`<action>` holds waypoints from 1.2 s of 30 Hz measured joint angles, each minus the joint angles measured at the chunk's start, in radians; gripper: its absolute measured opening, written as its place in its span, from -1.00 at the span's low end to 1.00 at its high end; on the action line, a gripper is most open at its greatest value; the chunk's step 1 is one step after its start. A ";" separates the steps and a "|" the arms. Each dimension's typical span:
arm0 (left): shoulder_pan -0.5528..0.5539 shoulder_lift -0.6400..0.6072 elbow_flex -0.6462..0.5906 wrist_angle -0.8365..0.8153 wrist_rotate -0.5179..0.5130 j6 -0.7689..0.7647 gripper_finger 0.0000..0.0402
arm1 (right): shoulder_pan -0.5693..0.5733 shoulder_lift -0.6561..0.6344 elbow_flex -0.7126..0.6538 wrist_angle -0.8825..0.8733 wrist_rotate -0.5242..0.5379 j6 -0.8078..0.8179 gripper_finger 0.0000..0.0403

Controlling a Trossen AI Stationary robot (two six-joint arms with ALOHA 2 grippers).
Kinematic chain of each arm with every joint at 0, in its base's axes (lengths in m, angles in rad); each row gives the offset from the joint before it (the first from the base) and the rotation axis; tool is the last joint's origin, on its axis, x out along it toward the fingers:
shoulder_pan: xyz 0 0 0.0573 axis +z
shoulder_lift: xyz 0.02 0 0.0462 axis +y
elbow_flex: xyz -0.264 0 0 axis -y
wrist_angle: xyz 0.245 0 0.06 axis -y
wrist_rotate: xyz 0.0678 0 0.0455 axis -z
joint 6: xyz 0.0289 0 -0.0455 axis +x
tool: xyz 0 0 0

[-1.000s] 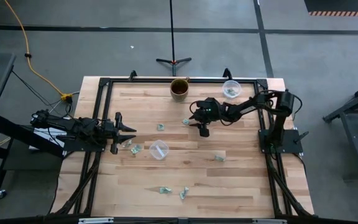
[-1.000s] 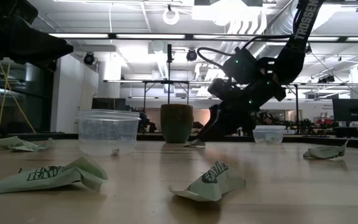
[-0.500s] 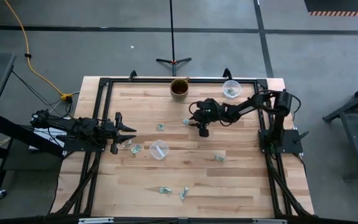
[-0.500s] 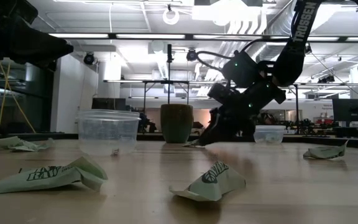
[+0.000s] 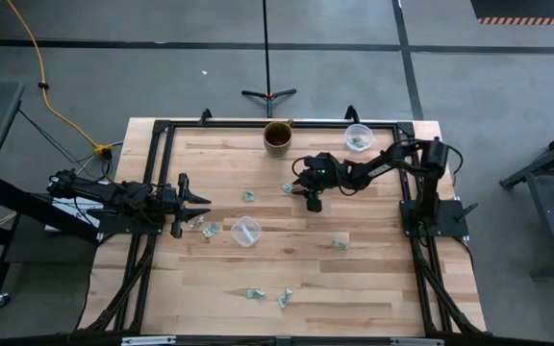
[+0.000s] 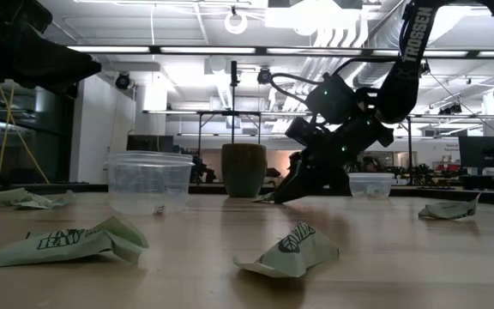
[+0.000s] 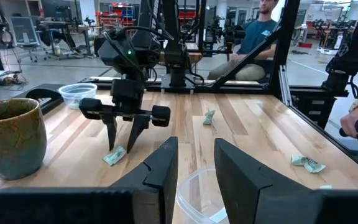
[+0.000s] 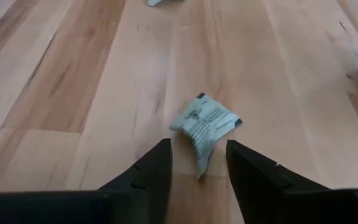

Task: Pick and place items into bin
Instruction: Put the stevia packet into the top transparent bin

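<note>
Small crumpled pale green-and-white wrappers lie scattered flat on the wooden table. My right gripper (image 5: 294,185) is open and low over one wrapper (image 8: 205,127) at the table's far middle. Its fingertips stand on either side of the wrapper's near end, with a gap showing on each side. The left wrist view also shows this gripper (image 7: 122,147) pointing down at the wrapper (image 7: 114,155). My left gripper (image 5: 196,204) is open and empty at the table's left edge. A clear cup (image 5: 245,231) stands just in front of it.
A brown mug (image 5: 278,137) and a clear cup holding wrappers (image 5: 358,137) stand at the far edge. Other wrappers lie near my left gripper (image 5: 210,230), at the middle (image 5: 248,196), right of middle (image 5: 339,242) and near the front (image 5: 256,293). People sit beyond the table (image 7: 260,37).
My right gripper has come down toward the table. Its open fingers now stand low around the wrapper. The wrapper has stayed where it was.
</note>
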 joint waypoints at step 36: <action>0.000 0.000 0.000 0.000 -0.002 0.000 -0.30 | -0.401 -0.578 0.005 -0.895 0.483 0.154 -0.98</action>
